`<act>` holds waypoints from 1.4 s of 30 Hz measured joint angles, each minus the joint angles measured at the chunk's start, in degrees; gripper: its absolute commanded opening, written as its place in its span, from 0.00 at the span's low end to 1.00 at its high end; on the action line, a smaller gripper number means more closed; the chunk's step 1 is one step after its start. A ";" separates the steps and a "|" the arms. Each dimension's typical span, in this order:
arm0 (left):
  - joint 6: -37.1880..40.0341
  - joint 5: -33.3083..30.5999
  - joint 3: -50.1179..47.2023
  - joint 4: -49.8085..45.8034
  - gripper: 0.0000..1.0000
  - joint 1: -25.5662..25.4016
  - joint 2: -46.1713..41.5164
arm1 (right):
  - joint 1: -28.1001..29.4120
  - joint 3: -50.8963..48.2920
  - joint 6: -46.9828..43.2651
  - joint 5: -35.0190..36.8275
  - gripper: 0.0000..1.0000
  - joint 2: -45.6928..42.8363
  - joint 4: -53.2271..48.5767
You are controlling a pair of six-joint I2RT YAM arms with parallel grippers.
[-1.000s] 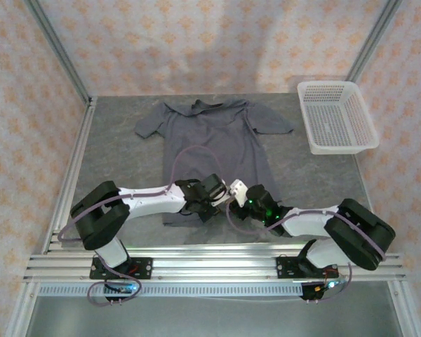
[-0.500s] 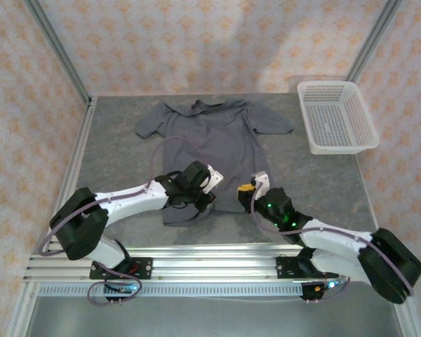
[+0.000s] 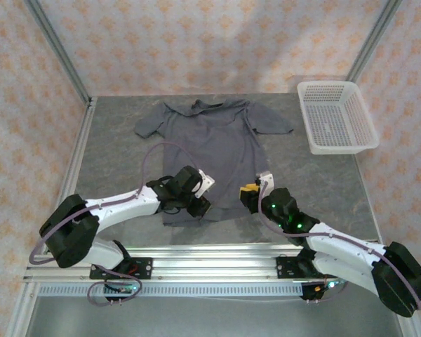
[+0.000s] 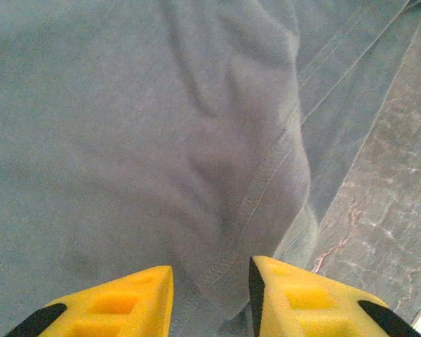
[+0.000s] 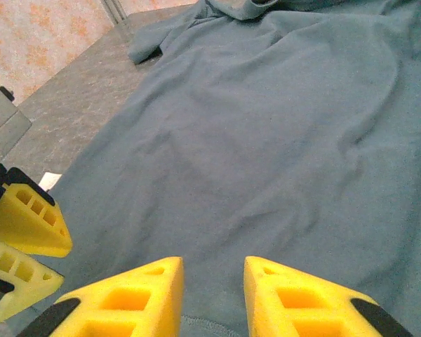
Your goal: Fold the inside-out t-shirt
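- The left gripper (image 4: 210, 272) has its yellow fingers (image 4: 126, 302) parted by a narrow gap. A raised wrinkle of the stitched hem (image 4: 263, 186) runs into that gap, but nothing looks pinched.
- The right gripper (image 5: 212, 270) also has its fingers slightly apart. It is raised well above the cloth's near edge and grips nothing.
- Both hover by the near edge of the t-shirt (image 3: 214, 147), the left one toward its left side and the right one by its right side.
- The t-shirt lies spread flat on the grey table (image 3: 119, 140), collar (image 3: 203, 107) at the far end and sleeves out, well apart from the white basket (image 3: 328, 83).
- Step in hand, as I judge it: taking hold of the hem for a first fold. No fold looks made yet.
- The next move likely calls for each gripper to close on the hem through both layers. The two should then lift together so the cloth travels evenly.
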 measured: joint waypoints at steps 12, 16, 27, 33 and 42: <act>0.48 0.76 -1.22 -0.28 0.49 -0.48 3.06 | 0.00 0.00 -0.28 -0.02 0.32 0.00 -1.42; 0.66 0.63 -1.14 -0.37 0.51 -2.43 4.70 | -0.09 0.02 -0.44 -0.04 0.32 0.00 -1.66; 0.90 -3.96 -1.11 -0.74 0.47 -3.32 5.62 | -0.22 0.87 -0.44 -0.17 0.32 0.85 -2.23; 0.87 -6.19 -1.14 -0.68 0.47 -3.32 2.80 | -0.24 1.01 -0.44 -0.24 0.32 0.87 -2.23; 0.66 -5.97 -1.09 1.99 0.47 -3.32 2.25 | -0.22 1.07 -0.44 -0.24 0.33 0.85 -2.40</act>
